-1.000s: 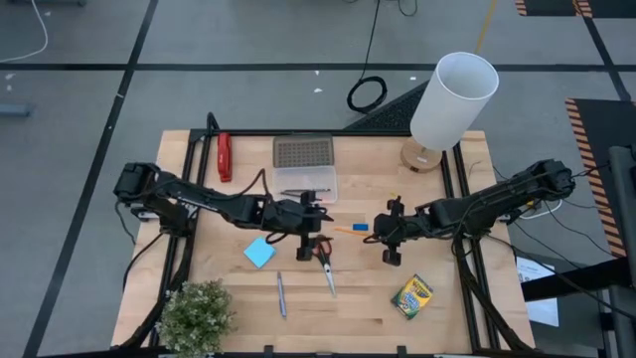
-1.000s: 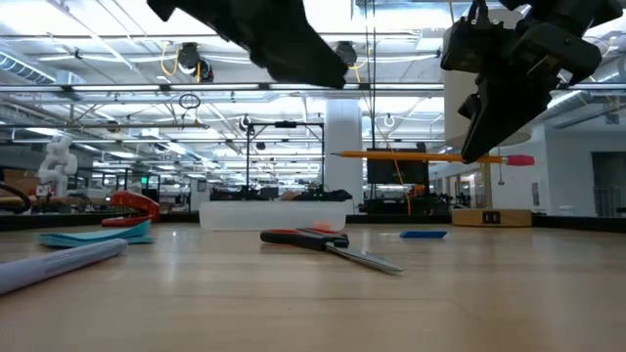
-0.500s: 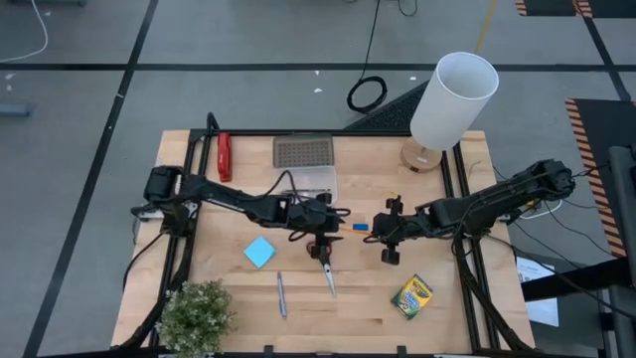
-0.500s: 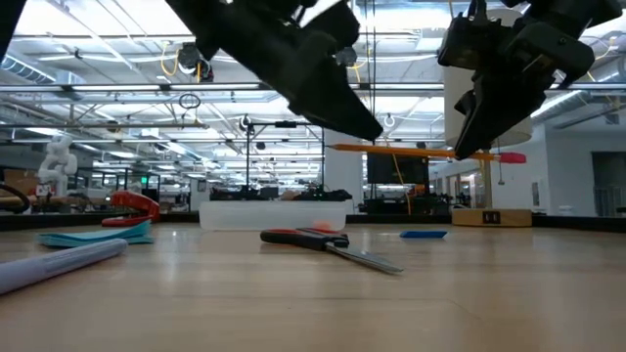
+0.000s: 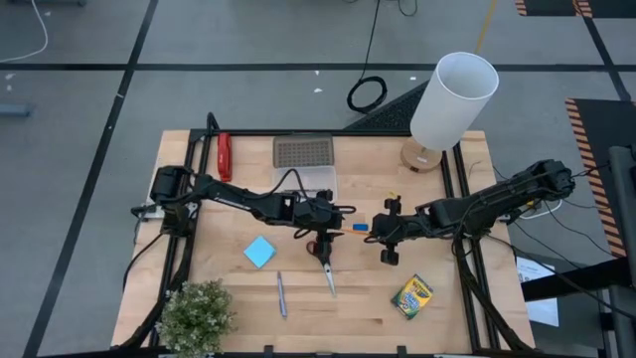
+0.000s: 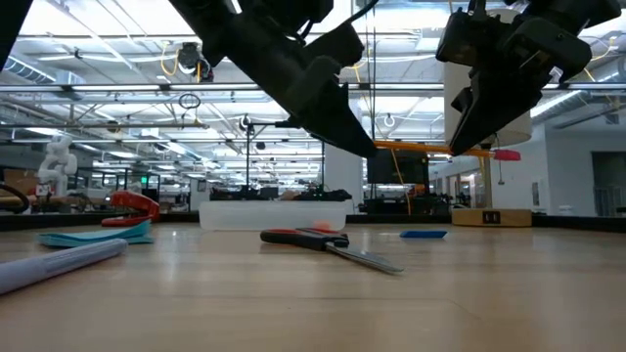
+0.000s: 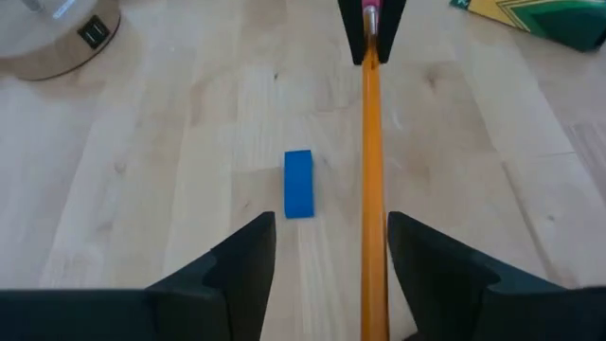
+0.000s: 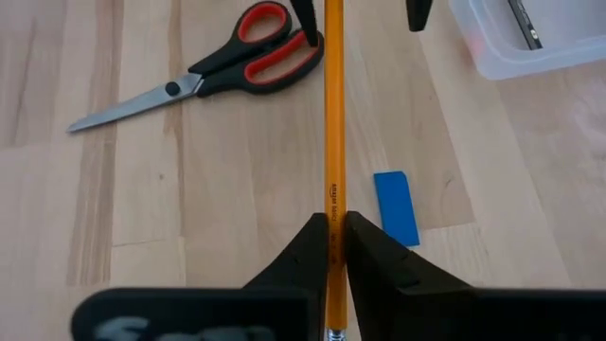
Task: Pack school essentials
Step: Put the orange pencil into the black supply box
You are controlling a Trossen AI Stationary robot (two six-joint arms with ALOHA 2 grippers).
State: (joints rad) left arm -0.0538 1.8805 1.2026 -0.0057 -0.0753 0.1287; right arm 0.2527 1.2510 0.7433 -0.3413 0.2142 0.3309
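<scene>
An orange pencil (image 8: pixel 333 142) hangs level above the table, with my right gripper (image 8: pixel 334 227) shut on it. My left gripper (image 7: pixel 331 227) is open. Its fingers stand on either side of the pencil's far end (image 7: pixel 373 237), close to one finger, and I see no touch. Below on the table lie the blue eraser (image 7: pixel 298 183), red-handled scissors (image 8: pixel 237 62), blue note pad (image 5: pixel 259 252), silvery pen (image 5: pixel 280 294) and crayon box (image 5: pixel 411 295). A clear box (image 5: pixel 308 183) at the back holds a dark pencil (image 8: pixel 524 21). My right gripper pinches the orange pencil between its two fingers near the pink eraser end (image 6: pixel 507 154), which sticks out behind them. The fingers (image 6: pixel 468 137) slant down from the table's right side and run roughly along the pencil. The pencil (image 6: pixel 421 149) is level and clear of the table.
A red stapler (image 5: pixel 225 156) lies at the far left and the box's lid (image 5: pixel 303 151) lies behind the box. A white lamp (image 5: pixel 452 104) stands at the far right corner. A potted plant (image 5: pixel 196 316) stands at the near left corner.
My left gripper has moved toward the table's right edge, up to the pencil, and its open fingers now straddle the pencil's free end. My right gripper has kept the pencil level, nearly in place.
</scene>
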